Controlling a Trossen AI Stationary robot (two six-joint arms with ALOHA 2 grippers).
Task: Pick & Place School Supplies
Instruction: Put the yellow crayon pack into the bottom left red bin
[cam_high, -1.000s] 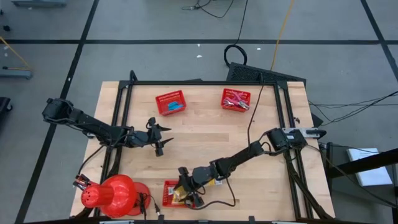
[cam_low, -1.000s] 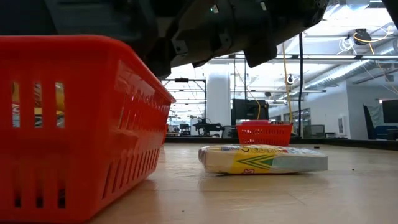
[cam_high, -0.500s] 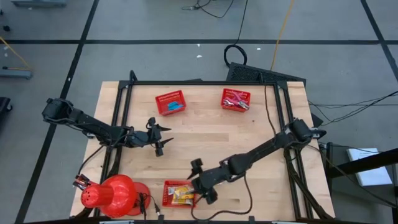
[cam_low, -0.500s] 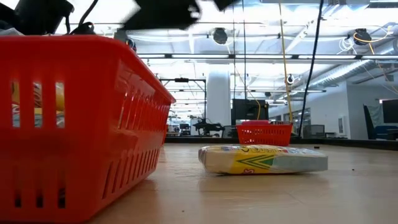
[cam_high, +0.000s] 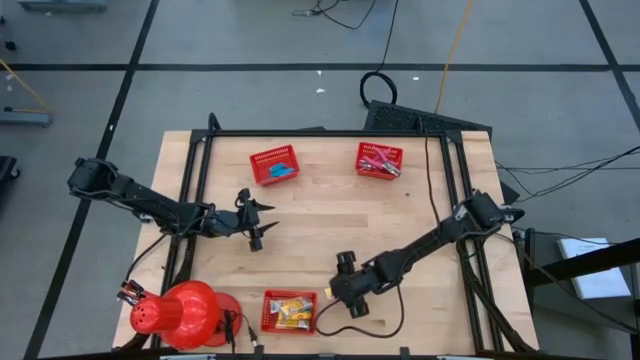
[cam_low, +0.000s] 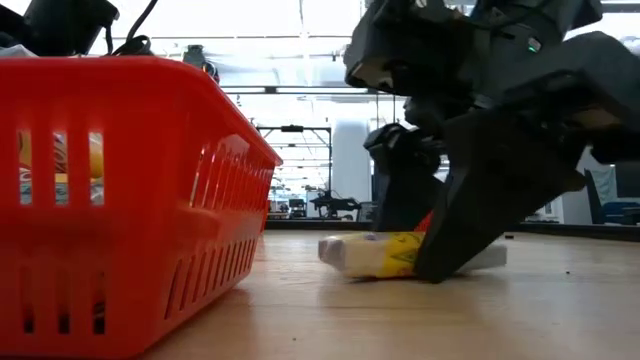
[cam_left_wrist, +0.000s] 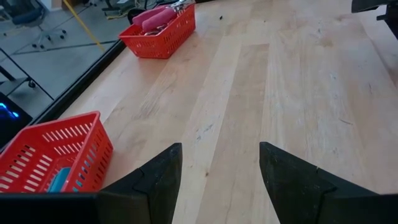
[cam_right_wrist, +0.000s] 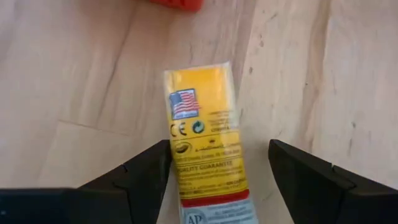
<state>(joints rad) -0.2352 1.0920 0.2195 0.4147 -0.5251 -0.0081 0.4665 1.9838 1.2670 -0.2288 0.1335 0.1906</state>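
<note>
A yellow packet with a white end (cam_right_wrist: 208, 146) lies flat on the wood, just right of the near red basket (cam_high: 268, 312). My right gripper (cam_right_wrist: 217, 162) points down at it, open. Its fingers stand on either side of the packet's long sides. The low view shows the packet (cam_low: 380, 255) between the two dark fingers (cam_low: 475, 215). More yellow packets (cam_high: 292, 313) lie in the near basket. My left gripper (cam_high: 262, 222) waits open over the table's left middle, above bare wood (cam_left_wrist: 221, 149).
A far-left basket (cam_high: 262, 160) holds a light-blue item, and a far-right basket (cam_high: 362, 152) holds pink-handled tools. A big red dome (cam_high: 180, 312) stands at the near left corner. A black frame rims the table. Bare wood lies between the arms.
My right gripper has moved from above the near basket toward the table's right, then come down around the yellow packet on the wood. The packet has stayed where it lay.
</note>
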